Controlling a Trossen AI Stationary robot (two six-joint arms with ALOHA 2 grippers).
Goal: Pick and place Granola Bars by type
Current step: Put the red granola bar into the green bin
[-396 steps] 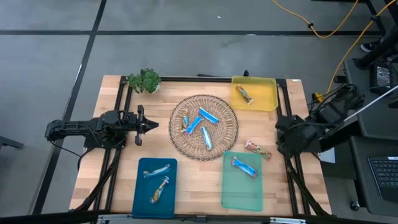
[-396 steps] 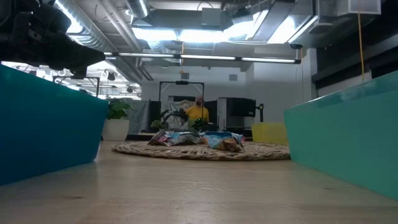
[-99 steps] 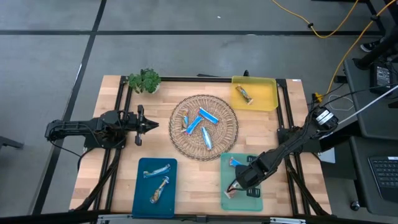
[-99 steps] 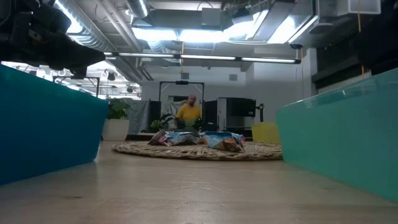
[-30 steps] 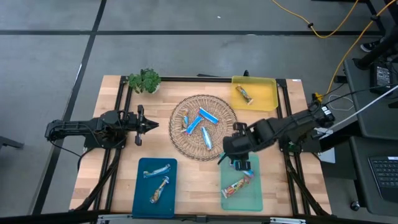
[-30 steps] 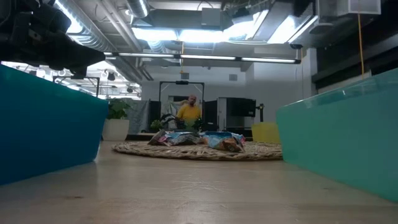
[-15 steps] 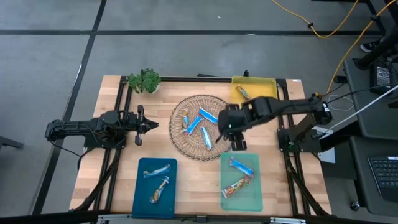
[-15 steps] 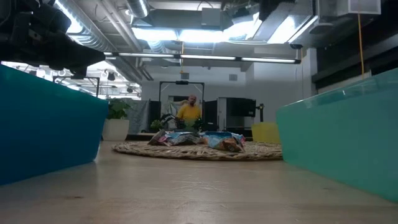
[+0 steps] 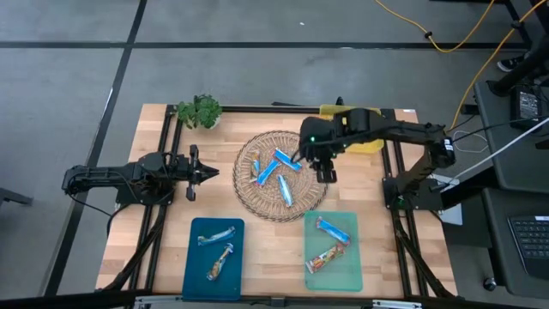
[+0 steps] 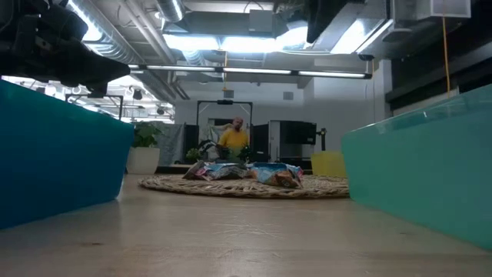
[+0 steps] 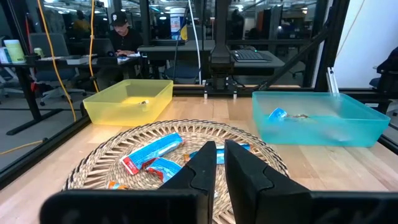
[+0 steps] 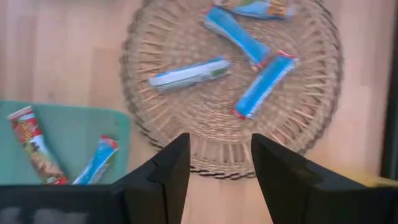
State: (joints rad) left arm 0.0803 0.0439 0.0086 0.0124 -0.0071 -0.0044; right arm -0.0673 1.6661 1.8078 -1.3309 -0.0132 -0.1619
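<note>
Right pincer (image 9: 326, 174) hangs open and empty over the woven mat's (image 9: 257, 202) right edge, mid-frame; left pincer (image 9: 212, 172) sits closed at left, holding nothing.

A round wicker mat (image 9: 281, 175) lies mid-frame, a leafy green sprig (image 9: 199, 111) upper left, a yellow tray (image 9: 371, 142) upper right, blue (image 9: 214, 258) and green (image 9: 334, 251) trays below.

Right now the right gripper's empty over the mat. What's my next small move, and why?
Probably lower the right gripper, open and empty over the mat's right edge, toward the nearest blue bar. Four bars remain on the mat, and the green tray already holds a blue bar beside an orange one. The left gripper waits shut off the mat.
</note>
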